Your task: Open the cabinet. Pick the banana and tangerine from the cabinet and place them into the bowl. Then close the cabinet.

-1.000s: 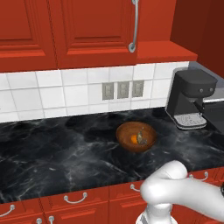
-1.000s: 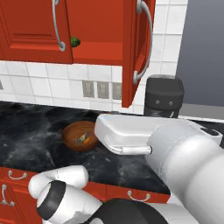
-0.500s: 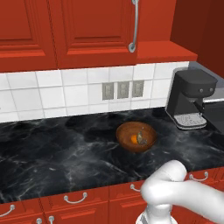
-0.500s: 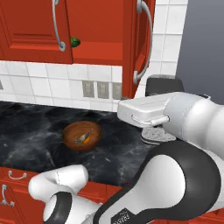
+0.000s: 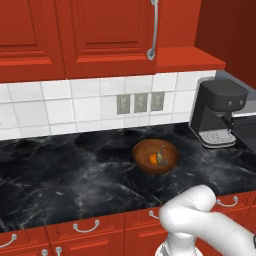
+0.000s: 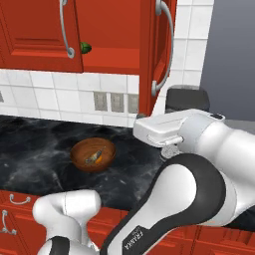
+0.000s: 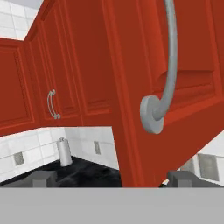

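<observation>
Even, shadeless rendered light fills all three views, with no single source apparent. The black marble counter (image 5: 75, 170) carries only faint pale veining and a soft sheen, no hard glare. The wooden bowl (image 5: 155, 156) casts a weak dark patch beside it. In the hand view, the open cabinet door (image 7: 144, 83) just ahead of the jaws is sharp, its silver handle (image 7: 164, 74) smoothly shaded. Edges look slightly jagged; no blur or lens distortion shows.

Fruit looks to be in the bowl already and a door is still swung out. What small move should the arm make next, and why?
Probably push the open right door of the red wooden wall cabinet shut. The brownish banana and orange tangerine already lie in the round wooden bowl, and the open end effector sits right at that door's edge, near its curved silver handle.
</observation>
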